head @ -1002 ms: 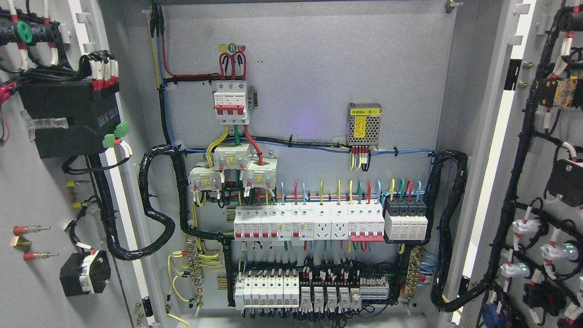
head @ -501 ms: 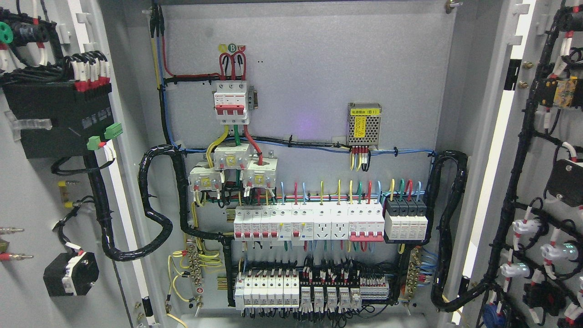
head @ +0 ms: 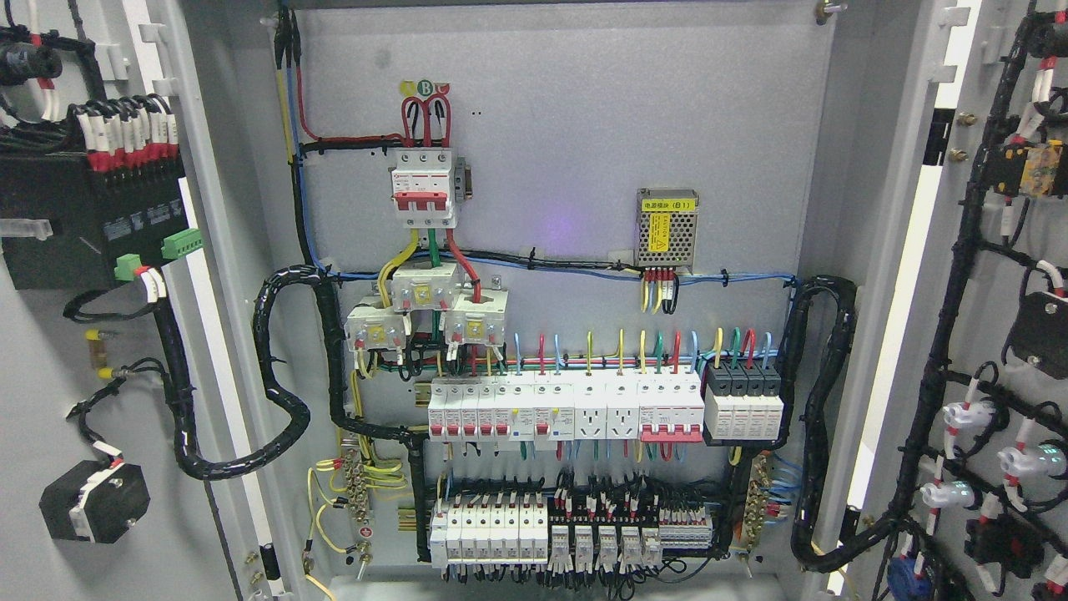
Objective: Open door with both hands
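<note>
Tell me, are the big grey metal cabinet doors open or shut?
Open. Both grey doors, left and right, swing outward, showing their wired inner faces and the breaker panel inside.

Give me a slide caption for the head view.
Both cabinet doors, left door and right door, stand open on the wired breaker panel.

Left door (head: 50, 417) and right door (head: 1001, 334) — both swung open; wired insides showing.
</note>
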Robot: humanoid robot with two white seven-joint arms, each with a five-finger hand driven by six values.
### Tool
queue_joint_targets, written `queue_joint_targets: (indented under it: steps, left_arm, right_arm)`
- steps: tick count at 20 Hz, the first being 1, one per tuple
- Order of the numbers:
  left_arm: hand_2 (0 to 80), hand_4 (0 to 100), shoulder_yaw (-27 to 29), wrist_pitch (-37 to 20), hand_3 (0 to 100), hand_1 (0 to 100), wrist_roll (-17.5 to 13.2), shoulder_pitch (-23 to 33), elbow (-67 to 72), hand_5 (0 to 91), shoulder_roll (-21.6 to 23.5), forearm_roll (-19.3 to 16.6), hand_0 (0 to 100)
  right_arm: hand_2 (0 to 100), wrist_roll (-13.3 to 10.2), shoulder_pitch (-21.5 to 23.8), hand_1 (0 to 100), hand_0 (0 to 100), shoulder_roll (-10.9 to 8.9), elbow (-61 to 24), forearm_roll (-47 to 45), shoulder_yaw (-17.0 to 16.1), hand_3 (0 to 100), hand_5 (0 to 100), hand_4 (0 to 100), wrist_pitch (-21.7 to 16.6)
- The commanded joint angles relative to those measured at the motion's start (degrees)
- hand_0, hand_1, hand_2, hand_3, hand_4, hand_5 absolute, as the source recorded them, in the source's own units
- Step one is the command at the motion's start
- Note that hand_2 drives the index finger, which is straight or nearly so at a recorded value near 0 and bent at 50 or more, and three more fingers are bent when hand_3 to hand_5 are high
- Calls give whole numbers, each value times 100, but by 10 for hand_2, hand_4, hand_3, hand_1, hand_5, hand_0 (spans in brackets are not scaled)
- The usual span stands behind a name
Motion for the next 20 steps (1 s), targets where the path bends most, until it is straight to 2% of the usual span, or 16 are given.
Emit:
queue_joint_targets:
  steps: [1,9,15,20]
  left_arm:
    - [0,31,812,-2379,0,0,3,10,450,0,290,349,0]
    - [0,32,1181,-2318,0,0,-6,-69,1135,0,325,349,0]
    - [0,32,1199,-2300,0,0,3,-113,1679,0,527,349,0]
    - [0,30,1199,-2098,0,0,3,-499,2330,0,711,358,0]
  right_arm:
    - [0,12,2,0,0,-165,141,-133,-273,0,0,0,-846]
    - [0,56,2,0,0,-332,203,-414,-397,0,0,0,-846]
    - [0,65,2,0,0,-394,203,-414,-432,0,0,0,-846]
    - [0,74,-7,0,0,-490,203,-423,-423,0,0,0,-855]
